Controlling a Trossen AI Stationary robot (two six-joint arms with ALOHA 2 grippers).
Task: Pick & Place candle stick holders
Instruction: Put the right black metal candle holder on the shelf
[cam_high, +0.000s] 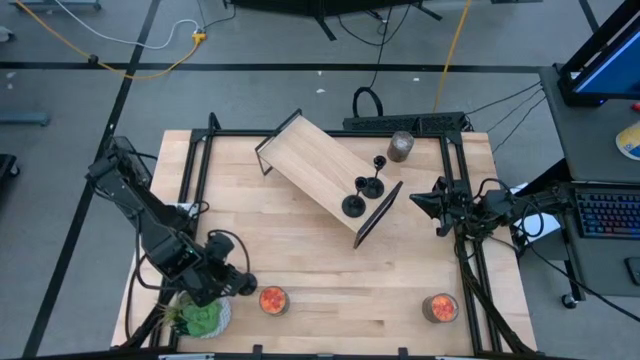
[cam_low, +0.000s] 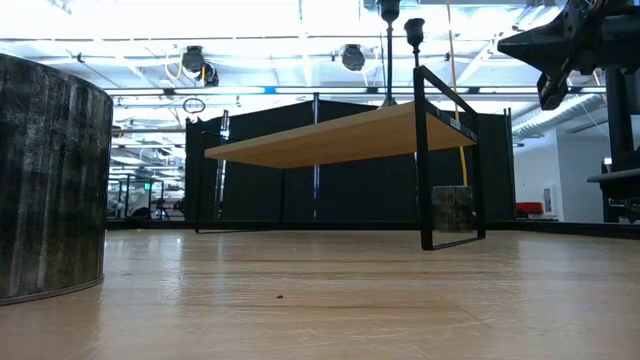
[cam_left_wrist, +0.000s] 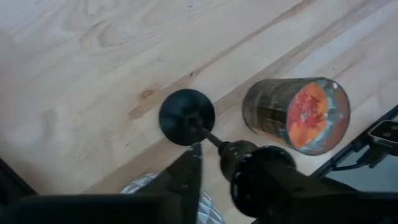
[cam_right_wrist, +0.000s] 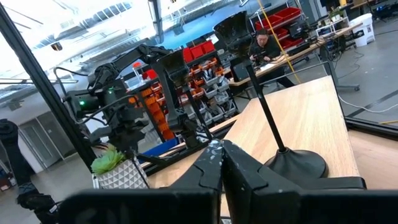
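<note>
My left gripper (cam_high: 238, 282) is near the table's front left, closing on a matte-black candle stick holder (cam_left_wrist: 186, 117) with a round base, thin stem and small cup. Two more black holders (cam_high: 355, 203) (cam_high: 378, 168) stand by their bases on the right end of a small wooden shelf (cam_high: 315, 160); their tops show in the low view (cam_low: 414, 30). My right gripper (cam_high: 440, 208) is shut and empty at the table's right side, beside the shelf, and is raised in the low view (cam_low: 555, 75). Both shelf holders show in the right wrist view (cam_right_wrist: 292, 163). My left gripper is closing on the holder at its cup end (cam_left_wrist: 239, 154), where the stem meets the cup. One finger (cam_left_wrist: 188, 169) is still a little clear of that end; the cup hides the other. The fingers point down from above. The holder points base-down, slightly tilted; whether its base (cam_left_wrist: 185, 116) touches the table I cannot tell.
A jar with an orange-red top (cam_high: 272, 300) stands right beside my left gripper, and a potted plant (cam_high: 205, 318) is at the front left corner. Another orange-topped jar (cam_high: 440, 307) stands front right. A grey jar (cam_high: 400, 146) stands behind the shelf.
</note>
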